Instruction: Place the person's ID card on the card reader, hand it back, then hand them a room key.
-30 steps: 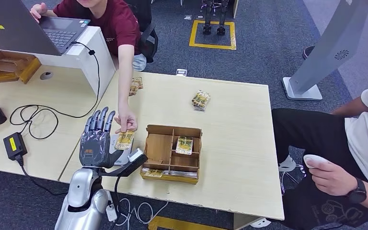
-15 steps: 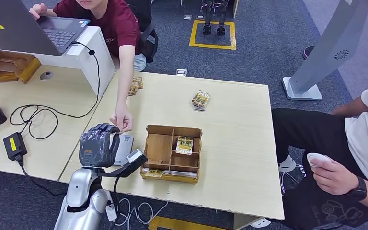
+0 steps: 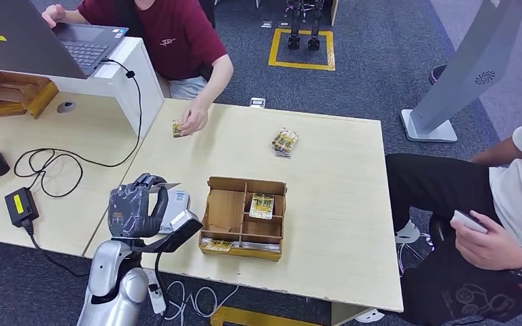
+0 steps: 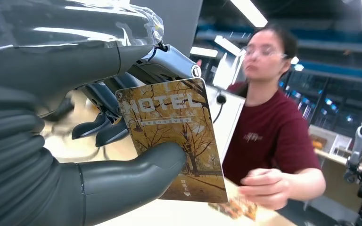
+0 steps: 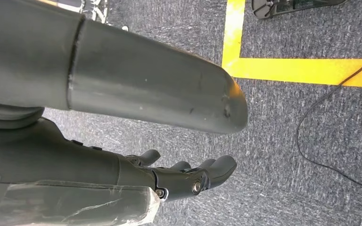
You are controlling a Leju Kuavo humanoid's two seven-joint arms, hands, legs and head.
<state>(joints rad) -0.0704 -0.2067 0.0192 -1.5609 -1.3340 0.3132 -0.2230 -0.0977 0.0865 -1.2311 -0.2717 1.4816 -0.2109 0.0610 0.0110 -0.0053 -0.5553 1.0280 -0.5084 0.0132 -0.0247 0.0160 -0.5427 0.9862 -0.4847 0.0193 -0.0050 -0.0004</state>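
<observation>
Left hand (image 3: 136,207) raised over the counter's (image 3: 326,204) near-left edge, fingers (image 4: 99,127) pinching the HOTEL card (image 4: 179,136); right hand (image 5: 188,176) hanging, fingers loosely spread, empty.

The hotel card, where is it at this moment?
The hotel card is held in the left robot hand, at the table's near-left corner, beside the wooden box.

Light wooden table (image 3: 326,170) on dark grey carpet (image 3: 380,61) with yellow floor marking (image 3: 301,64), ceiling strip lights (image 4: 250,12) overhead.
</observation>
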